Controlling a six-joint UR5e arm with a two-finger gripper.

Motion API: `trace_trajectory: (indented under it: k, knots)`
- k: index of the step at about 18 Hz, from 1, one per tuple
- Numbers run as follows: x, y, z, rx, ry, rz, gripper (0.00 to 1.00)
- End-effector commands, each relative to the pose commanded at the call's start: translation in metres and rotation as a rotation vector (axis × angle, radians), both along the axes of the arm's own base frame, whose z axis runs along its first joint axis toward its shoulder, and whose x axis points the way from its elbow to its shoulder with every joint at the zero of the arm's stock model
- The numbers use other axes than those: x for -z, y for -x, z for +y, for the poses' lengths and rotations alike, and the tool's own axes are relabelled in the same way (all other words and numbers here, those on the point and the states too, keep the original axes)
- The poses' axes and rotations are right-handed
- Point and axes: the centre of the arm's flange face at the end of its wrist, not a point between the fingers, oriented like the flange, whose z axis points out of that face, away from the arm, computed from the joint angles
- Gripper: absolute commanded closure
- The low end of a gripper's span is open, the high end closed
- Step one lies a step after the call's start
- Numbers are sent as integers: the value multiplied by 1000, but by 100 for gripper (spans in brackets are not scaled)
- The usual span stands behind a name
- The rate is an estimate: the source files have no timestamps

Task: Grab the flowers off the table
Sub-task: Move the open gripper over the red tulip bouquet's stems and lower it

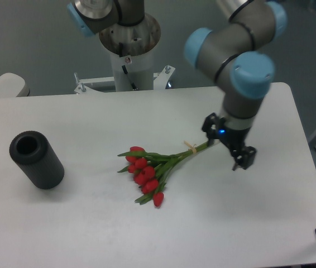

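The flowers (pixel 147 170), a bunch of red tulips with green stems tied by a tan band (pixel 190 147), lie flat on the white table (pixel 91 223) near its middle. The blooms point left and down, and the stems run up to the right. My gripper (pixel 228 142) points down over the stem ends, right of the band. Its two dark fingers (pixel 245 158) stand apart, one up-left and one down-right of the stem tips. The gripper looks open and holds nothing. The stem tips are partly hidden under the gripper body.
A dark grey cylinder (pixel 36 159) stands upright at the table's left. The arm's base column (pixel 129 50) stands at the back edge. The table's right edge is near the gripper.
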Motion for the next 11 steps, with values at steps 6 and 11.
trace_trajectory:
  k: [6,11]
  knots:
    - [55,-41,-16,10,6,-33,0]
    - [72,-71,-7,-48,-19,-88,0]
